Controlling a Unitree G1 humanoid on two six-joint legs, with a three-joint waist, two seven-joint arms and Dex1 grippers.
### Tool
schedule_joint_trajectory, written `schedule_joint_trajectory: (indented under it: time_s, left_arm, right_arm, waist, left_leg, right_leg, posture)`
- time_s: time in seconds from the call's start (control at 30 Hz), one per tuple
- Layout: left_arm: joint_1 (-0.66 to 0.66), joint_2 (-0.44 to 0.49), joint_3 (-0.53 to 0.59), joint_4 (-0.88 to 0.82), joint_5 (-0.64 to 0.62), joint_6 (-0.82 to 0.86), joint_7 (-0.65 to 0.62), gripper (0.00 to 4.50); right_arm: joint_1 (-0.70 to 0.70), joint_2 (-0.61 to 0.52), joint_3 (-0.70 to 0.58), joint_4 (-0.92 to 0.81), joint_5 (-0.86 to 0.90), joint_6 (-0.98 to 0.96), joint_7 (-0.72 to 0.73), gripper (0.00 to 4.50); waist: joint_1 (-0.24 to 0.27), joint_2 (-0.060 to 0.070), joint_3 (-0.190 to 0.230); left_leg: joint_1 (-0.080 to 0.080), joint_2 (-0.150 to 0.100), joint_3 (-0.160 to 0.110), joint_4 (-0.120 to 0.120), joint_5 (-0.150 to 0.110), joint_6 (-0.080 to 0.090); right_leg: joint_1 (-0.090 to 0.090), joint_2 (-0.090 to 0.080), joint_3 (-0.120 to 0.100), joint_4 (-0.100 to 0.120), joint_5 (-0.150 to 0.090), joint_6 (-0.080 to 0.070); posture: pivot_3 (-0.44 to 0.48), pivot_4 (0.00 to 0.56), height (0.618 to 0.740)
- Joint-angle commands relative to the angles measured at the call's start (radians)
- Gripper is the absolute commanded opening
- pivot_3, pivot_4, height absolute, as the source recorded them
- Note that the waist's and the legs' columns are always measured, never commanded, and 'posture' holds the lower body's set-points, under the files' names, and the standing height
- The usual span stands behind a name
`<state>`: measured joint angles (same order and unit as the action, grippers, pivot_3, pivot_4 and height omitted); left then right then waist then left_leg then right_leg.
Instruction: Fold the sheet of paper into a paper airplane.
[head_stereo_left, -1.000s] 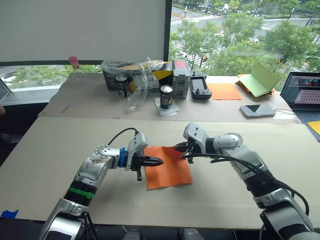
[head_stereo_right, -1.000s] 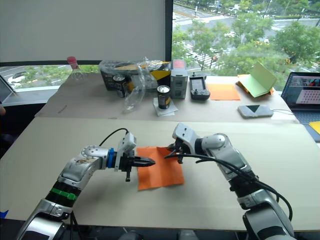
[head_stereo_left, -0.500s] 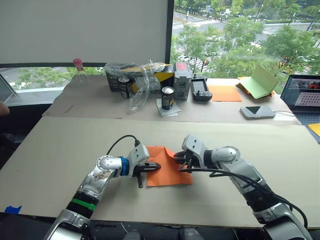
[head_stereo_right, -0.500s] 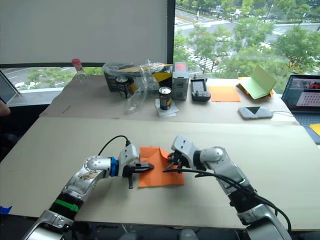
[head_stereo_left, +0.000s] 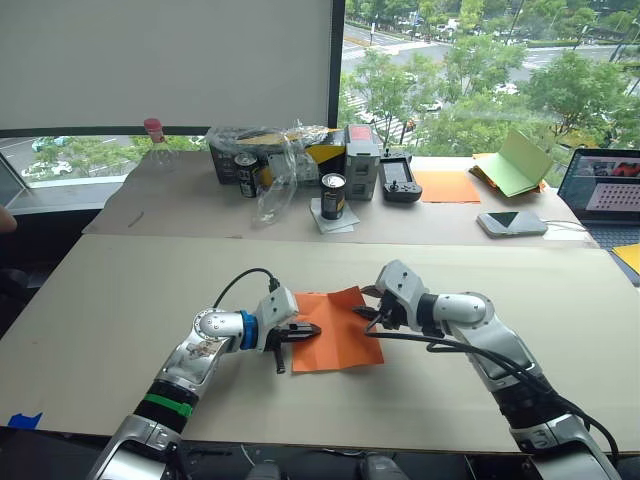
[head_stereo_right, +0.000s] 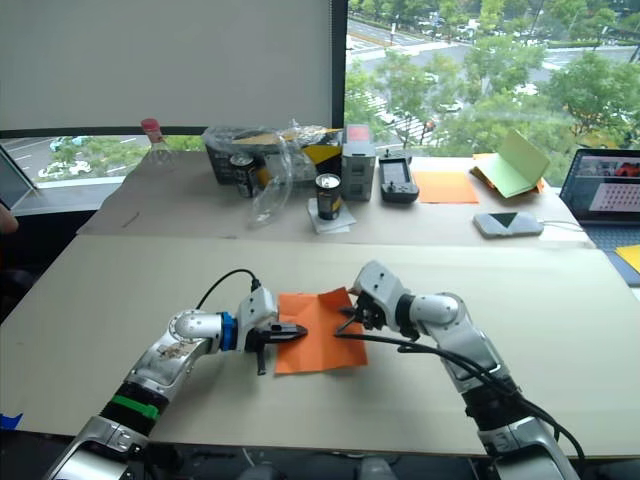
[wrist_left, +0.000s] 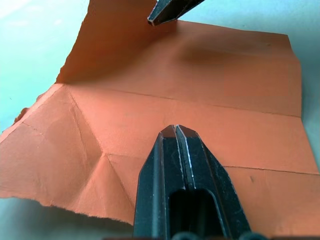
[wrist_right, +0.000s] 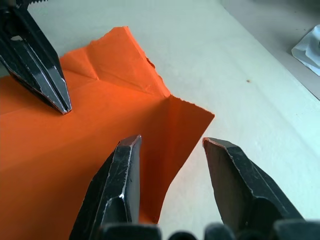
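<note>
head stereo high; wrist cameras close

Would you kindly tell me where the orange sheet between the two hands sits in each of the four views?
Left eye view: the sheet lies at centre, between the left hand and right hand.
Right eye view: just left of centre.
Left wrist view: it spreads beyond the shut fingers.
Right wrist view: its raised corner sits by the open fingers.
Shared landmark: the sheet's raised far corner.

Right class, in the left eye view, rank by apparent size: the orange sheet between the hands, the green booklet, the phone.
1. Orange sheet, though nearest the camera.
2. Green booklet.
3. Phone, slightly smaller.
</note>
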<state>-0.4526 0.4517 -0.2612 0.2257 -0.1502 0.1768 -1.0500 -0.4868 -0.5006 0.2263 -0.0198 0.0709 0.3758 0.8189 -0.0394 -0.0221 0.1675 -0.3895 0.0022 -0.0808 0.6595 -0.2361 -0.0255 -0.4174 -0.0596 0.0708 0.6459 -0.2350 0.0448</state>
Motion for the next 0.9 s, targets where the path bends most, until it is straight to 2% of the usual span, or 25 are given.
schedule_joint_trajectory:
  time_s: [0.03, 0.13, 0.27, 0.5, 0.73, 0.9]
  left_arm:
    - [0.009, 0.005, -0.017, 0.028, 0.029, 0.012, 0.001, 0.00]
    - [0.008, 0.005, -0.017, 0.027, 0.029, 0.013, 0.000, 0.00]
    - [0.005, 0.005, -0.020, 0.029, 0.030, 0.016, -0.002, 0.00]
    - [-0.023, -0.002, -0.012, 0.039, 0.018, 0.036, -0.015, 0.00]
    - [-0.046, -0.034, 0.018, 0.024, -0.012, -0.002, -0.019, 0.00]
    - [-0.048, -0.044, 0.025, 0.023, -0.015, 0.013, -0.017, 0.00]
  right_arm:
    - [-0.009, 0.011, -0.031, -0.023, 0.028, -0.001, -0.005, 2.20]
    - [-0.007, 0.016, -0.036, -0.025, 0.032, -0.004, -0.007, 1.41]
    - [0.012, 0.010, -0.052, -0.058, 0.048, 0.006, -0.003, 0.04]
    - [0.104, -0.009, -0.032, -0.137, 0.027, -0.036, -0.001, 0.04]
    - [0.121, -0.015, 0.047, -0.097, -0.102, -0.180, -0.036, 0.04]
    - [0.137, -0.006, 0.088, -0.088, -0.144, -0.213, -0.043, 0.04]
  waist:
    - [0.000, 0.000, 0.000]
    - [0.000, 0.000, 0.000]
    - [0.000, 0.000, 0.000]
    - [0.002, 0.000, 0.000]
    - [0.000, 0.000, 0.000]
    - [-0.001, 0.000, 0.000]
  left_leg:
    - [0.000, 0.000, 0.000, 0.000, 0.000, 0.000]
    - [0.000, 0.000, 0.000, 0.000, 0.000, 0.000]
    - [0.000, 0.000, 0.000, 0.000, 0.000, 0.000]
    - [0.000, 0.000, 0.000, 0.000, 0.000, 0.000]
    - [0.000, 0.000, 0.000, 0.000, 0.000, 0.000]
    - [-0.001, 0.000, 0.000, 0.000, 0.000, 0.000]
  right_leg:
    - [0.000, 0.000, 0.000, 0.000, 0.000, 0.000]
    - [0.000, 0.000, 0.000, 0.000, 0.000, 0.000]
    - [0.000, 0.000, 0.000, 0.000, 0.000, 0.000]
    - [0.000, 0.000, 0.000, 0.000, 0.000, 0.000]
    - [0.000, 0.000, 0.000, 0.000, 0.000, 0.000]
    - [-0.002, 0.000, 0.000, 0.000, 0.000, 0.000]
  posture:
    - [0.000, 0.150, 0.732]
    - [0.000, 0.150, 0.732]
    - [0.000, 0.150, 0.732]
    - [0.000, 0.150, 0.732]
    - [0.000, 0.150, 0.732]
    - [0.000, 0.150, 0.732]
